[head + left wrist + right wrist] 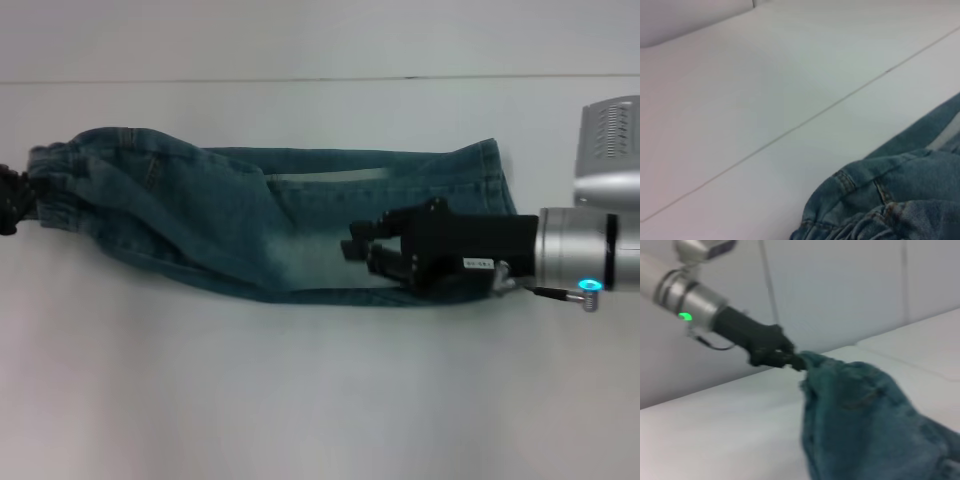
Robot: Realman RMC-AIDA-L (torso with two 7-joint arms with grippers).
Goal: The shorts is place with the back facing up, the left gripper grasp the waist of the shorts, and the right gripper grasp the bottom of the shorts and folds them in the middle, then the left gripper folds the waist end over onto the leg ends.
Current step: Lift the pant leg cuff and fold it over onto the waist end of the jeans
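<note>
We find no readable text anywhere; a small white label on the right claw [372, 252] carries print too tiny for us to read.

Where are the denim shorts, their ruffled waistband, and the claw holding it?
denim shorts [250, 215]: head view, on the flat middle of the folded fabric.
waist [55, 185]: head view, on the gathered elastic band.
left gripper [790, 360]: right wrist view, at the black fingertips pinching the waist.
</note>
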